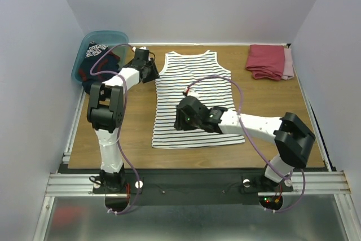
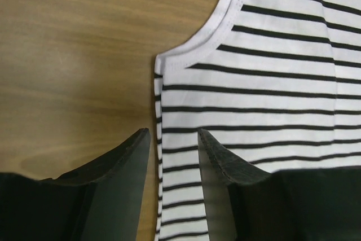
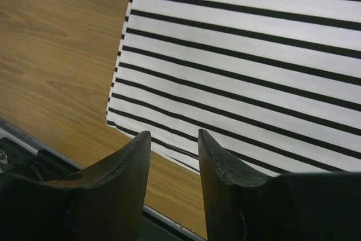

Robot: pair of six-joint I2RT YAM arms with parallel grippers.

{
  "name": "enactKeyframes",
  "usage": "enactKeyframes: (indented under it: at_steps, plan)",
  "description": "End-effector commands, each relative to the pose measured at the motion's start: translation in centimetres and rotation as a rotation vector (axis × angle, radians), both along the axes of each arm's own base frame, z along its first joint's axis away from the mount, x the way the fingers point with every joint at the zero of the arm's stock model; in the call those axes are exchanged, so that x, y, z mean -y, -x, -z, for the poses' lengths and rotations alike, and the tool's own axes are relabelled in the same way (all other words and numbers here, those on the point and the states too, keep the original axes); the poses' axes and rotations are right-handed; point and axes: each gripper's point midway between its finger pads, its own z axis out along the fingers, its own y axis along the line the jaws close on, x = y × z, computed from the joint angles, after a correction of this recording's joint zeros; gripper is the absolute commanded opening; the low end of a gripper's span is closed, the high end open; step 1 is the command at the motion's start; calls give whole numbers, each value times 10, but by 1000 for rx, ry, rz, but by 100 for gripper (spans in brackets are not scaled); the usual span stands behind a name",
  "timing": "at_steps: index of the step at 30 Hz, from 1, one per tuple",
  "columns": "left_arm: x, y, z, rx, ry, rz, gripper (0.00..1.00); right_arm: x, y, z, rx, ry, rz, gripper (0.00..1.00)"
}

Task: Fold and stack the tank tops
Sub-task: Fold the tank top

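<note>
Prep for folding: poises left gripper [image 2: 174,139] at striped tank top's [image 1: 194,100] side edge, right gripper [image 3: 174,136] at hem, jaws narrowly apart, empty.

A wooden counter [image 1: 271,111] with a brown grain fills the middle of the top view, enclosed by plain pale walls [image 1: 192,4] at the back and on both sides. A teal plastic bin [image 1: 79,60] sits tilted at the far left corner, against the left wall and reaching past the counter's left edge. At the far right corner lies a folded red cloth [image 1: 266,60], with a pink cloth [image 1: 289,63] touching its right side. An aluminium rail [image 1: 192,182] runs along the counter's near edge, and a dull metal sheet [image 1: 192,221] lies below it. The right wrist view shows part of that rail just beyond the wood's edge.
</note>
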Motion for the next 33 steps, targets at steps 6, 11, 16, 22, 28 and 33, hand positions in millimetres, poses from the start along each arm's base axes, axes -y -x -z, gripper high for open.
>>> enactKeyframes:
  at_steps: [6, 11, 16, 22, 28, 33]
  plan:
    - [-12, -47, 10, 77, -101, 51, 54, -43, 3, -8, 70, -8, -64, 45]
    - [-13, -55, 30, 53, -111, 41, 50, -59, 13, -2, 78, 3, -98, 44]
    - [-15, -54, 36, 40, -109, 18, 32, -89, 34, 6, 92, 24, -168, 39]
    - [-23, -43, 40, 40, -124, -17, 4, -117, 54, 22, 101, 55, -232, 38]
    - [-26, -29, 40, 34, -105, -49, 0, -140, 73, 30, 127, 88, -284, 38]
    - [-27, -24, 37, 32, -103, -56, 0, -143, 71, 42, 179, 170, -269, 38]
